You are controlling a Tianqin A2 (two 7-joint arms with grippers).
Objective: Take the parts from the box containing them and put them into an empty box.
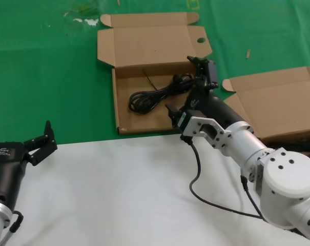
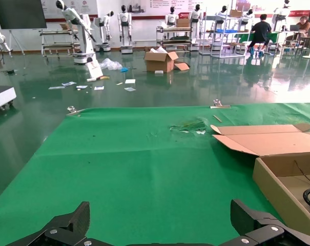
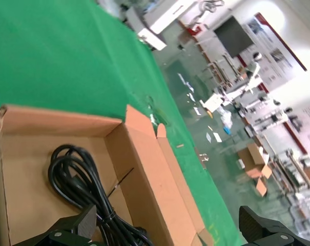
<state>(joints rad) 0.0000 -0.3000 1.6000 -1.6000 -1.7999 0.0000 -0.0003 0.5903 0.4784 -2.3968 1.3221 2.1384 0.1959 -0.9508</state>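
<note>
Right gripper [image 1: 200, 69] — open — over coiled cord [image 1: 153, 96], cardboard box [image 1: 125, 122].

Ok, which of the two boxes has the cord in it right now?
The box with the holed lid flap, in the middle of the green cloth: a black cord bundle lies inside, under the right claw. The right-hand box shows black cords too.

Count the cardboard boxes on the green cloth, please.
2: the holed-flap box with a cord bundle at centre, under the right gripper; another box at right, partly hidden.
</note>
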